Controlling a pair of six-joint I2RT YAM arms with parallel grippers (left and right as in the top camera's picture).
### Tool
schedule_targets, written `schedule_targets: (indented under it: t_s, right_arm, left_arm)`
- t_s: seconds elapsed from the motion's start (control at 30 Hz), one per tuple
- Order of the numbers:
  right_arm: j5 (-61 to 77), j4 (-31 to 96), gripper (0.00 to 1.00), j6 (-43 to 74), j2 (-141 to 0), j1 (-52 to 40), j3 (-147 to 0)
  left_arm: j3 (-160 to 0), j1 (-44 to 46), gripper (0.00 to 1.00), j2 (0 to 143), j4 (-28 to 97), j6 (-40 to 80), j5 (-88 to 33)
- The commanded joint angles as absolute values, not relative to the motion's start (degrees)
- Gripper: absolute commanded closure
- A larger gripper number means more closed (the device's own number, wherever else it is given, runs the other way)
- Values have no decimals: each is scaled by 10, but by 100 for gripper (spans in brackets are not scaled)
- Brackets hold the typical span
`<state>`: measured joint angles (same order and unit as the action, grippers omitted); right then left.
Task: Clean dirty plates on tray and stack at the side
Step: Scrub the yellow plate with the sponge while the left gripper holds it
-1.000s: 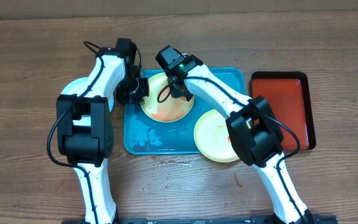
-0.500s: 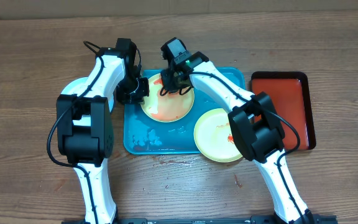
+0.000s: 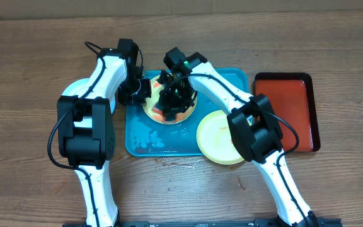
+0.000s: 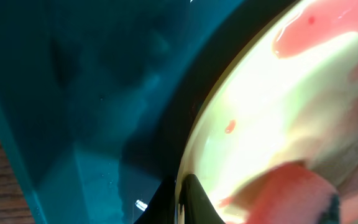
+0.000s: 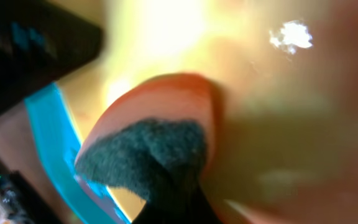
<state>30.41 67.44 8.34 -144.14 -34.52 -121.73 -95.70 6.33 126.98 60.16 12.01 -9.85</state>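
Observation:
A yellow-green plate [image 3: 150, 108] with red smears lies on the turquoise tray [image 3: 232, 81]. My left gripper [image 3: 144, 91] is shut on its left rim; in the left wrist view the two fingers pinch the rim [image 4: 182, 196] of the plate [image 4: 272, 106]. My right gripper [image 3: 171, 103] is low over the plate's front part, shut on a red sponge [image 5: 157, 134] with a dark scouring face, pressed on the plate [image 5: 278, 93]. A second yellow-green plate [image 3: 218, 137] lies across the tray's front right corner. A pale blue-white plate [image 3: 74, 88] lies left of the tray, mostly under my left arm.
A red tray [image 3: 295, 110] with a black rim lies right of the turquoise tray. Wet foam and red smears [image 3: 145, 140] sit in the tray's front left part. Wooden table surrounds everything.
My right gripper has moved with the sponge from the plate's back right part to its front part. My left gripper has stayed on the rim.

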Motion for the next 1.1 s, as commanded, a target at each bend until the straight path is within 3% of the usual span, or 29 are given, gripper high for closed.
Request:
schedule_targets:
  t_s: [0.0, 0.03, 0.17, 0.5, 0.83, 1.07]
  right_arm:
    - [110, 729, 96, 77, -1465, -339, -1253]
    - [18, 744, 96, 98, -1465, -337, -1268]
    - [-99, 738, 96, 107, -1465, -337, -1275]
    - [-185, 654, 96, 120, -1468, -344, -1275]
    - [45, 580, 96, 120, -1490, -357, -1275]
    - [158, 597, 96, 90, -1506, -357, -1275]
  left_arm:
    - [-935, 67, 96, 1299, 593, 117, -71]
    - [-935, 67, 96, 1299, 593, 117, -71]
    - [-935, 67, 96, 1299, 593, 117, -71]
    - [-935, 67, 96, 1299, 594, 117, -71]
    - [-935, 68, 96, 1299, 593, 117, -73]
    - [-935, 68, 96, 1299, 592, 117, -73]
